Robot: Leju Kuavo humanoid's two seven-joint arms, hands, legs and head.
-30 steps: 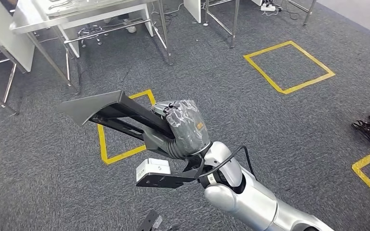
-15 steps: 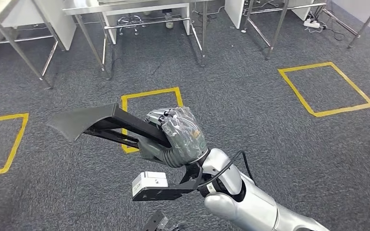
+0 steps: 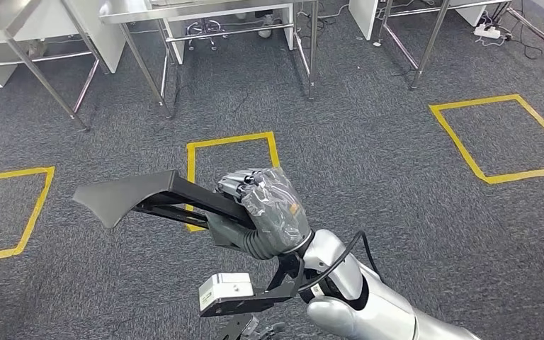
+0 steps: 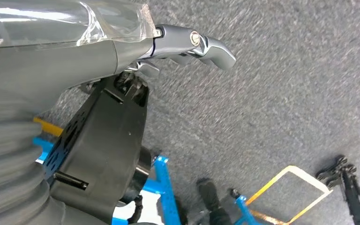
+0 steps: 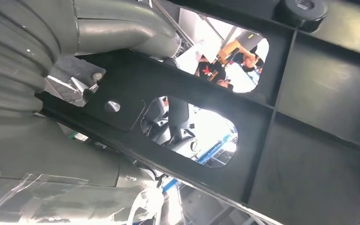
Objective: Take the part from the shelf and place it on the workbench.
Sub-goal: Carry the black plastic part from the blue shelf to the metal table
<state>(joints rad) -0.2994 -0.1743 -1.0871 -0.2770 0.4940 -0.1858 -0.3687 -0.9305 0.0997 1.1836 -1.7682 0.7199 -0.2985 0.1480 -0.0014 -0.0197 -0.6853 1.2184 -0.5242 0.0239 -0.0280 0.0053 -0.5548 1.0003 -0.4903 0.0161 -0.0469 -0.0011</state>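
The part [image 3: 149,195] is a long black plastic piece with a flat, flared grey end pointing left. My right hand [image 3: 265,205], wrapped in clear film, grips its near end and holds it tilted up above the carpet. Close up, the part [image 5: 215,108] is a ribbed black frame with cut-out windows, and my right hand [image 5: 51,70] is clamped around one bar. My left hand [image 4: 187,42] hangs over the carpet with nothing in it, its fingers loosely extended. A steel workbench [image 3: 205,8] stands ahead at the far edge of the floor.
Yellow tape squares mark the grey carpet: one [image 3: 230,159] right behind the part, one [image 3: 503,138] to the right, one [image 3: 7,212] to the left. More steel table legs [image 3: 425,42] stand at the back right. A power strip [image 3: 487,30] lies beyond them.
The whole view has swung, so the camera has turned: the tables and the tape squares have slid to the right. My right hand keeps the same grip on the part.
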